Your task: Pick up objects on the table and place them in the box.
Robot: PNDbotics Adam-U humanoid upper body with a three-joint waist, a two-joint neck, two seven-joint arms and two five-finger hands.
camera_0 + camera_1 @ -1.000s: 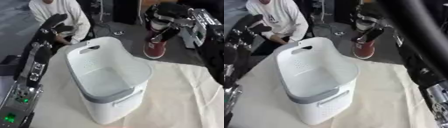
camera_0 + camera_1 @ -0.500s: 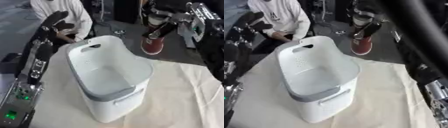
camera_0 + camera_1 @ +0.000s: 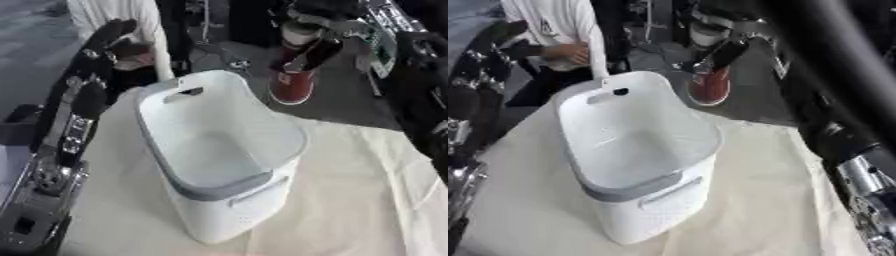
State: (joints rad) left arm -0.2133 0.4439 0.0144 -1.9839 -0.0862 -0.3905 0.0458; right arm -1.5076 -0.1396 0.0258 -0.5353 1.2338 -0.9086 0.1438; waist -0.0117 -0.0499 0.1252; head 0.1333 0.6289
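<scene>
Lifted higher beyond the box's [image 3: 219, 150] far rim, a red object [image 3: 292, 85] is now carried by the right hand [image 3: 313, 50], fingers wrapped round it. Inside the box nothing is seen; release is judged next. Far left, the left hand [image 3: 109, 35] is raised, grip unclear.

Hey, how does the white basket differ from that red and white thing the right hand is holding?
The white basket stands on the cloth-covered table; the red and white object hangs in the air beyond the basket's far rim. The basket is far larger. The basket is white with a grey rim; the object is red below, white on top. The right hand grips the object, while nothing touches the basket.
</scene>
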